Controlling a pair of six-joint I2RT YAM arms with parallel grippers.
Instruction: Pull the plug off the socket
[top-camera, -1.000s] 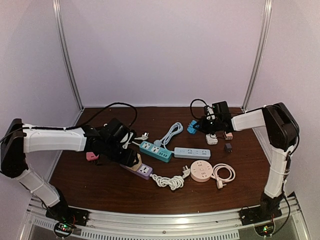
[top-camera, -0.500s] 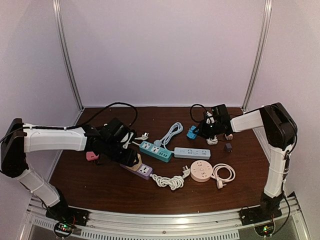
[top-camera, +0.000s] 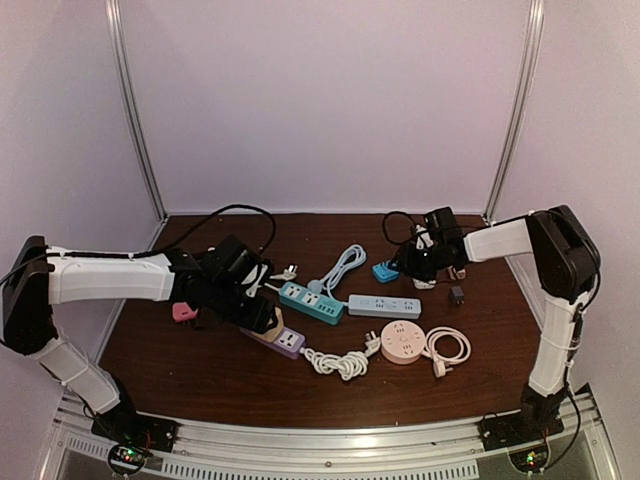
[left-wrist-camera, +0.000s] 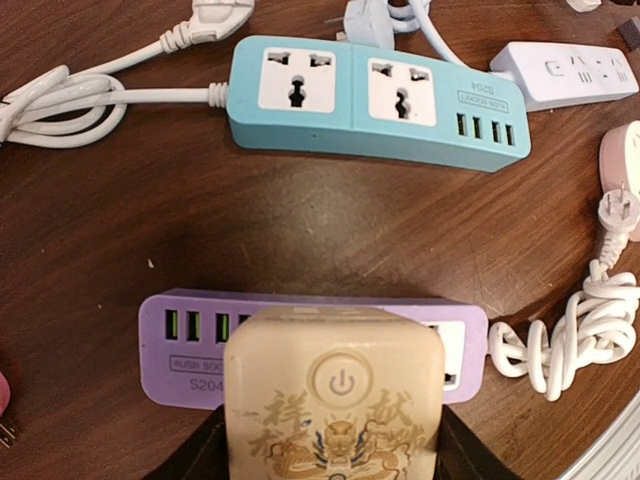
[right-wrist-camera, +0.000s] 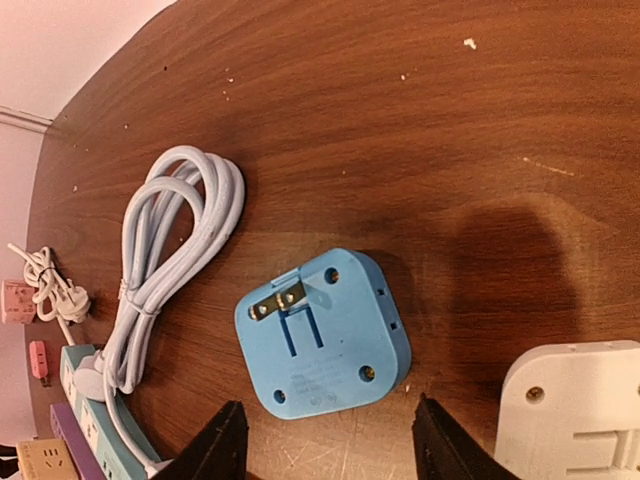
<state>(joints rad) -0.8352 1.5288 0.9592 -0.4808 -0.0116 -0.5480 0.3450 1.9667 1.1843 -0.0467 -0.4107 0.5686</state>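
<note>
A beige cube plug (left-wrist-camera: 335, 390) with a power button and dragon print sits in the purple socket strip (left-wrist-camera: 180, 340). My left gripper (left-wrist-camera: 333, 445) is shut on the plug, one black finger on each side. In the top view that gripper (top-camera: 258, 318) is at the left end of the purple strip (top-camera: 285, 342). At the back right, my right gripper (right-wrist-camera: 325, 440) stands open. A blue plug (right-wrist-camera: 320, 335) lies prongs-up on the table just beyond its fingertips, touching neither. The top view shows the blue plug (top-camera: 385, 271) beside the right gripper (top-camera: 405, 262).
A teal strip (left-wrist-camera: 370, 105), a white strip (left-wrist-camera: 570, 70) and a round pink socket (top-camera: 404, 341) with a coiled white cable (left-wrist-camera: 590, 330) lie mid-table. A white adapter (right-wrist-camera: 580, 410) sits right of the blue plug, and a pale coiled cord (right-wrist-camera: 170, 250) to its left. A small black adapter (top-camera: 456, 294) lies nearby.
My right gripper has opened and let go of the blue plug, which has come down onto the table. The left arm and the beige plug have not moved.
</note>
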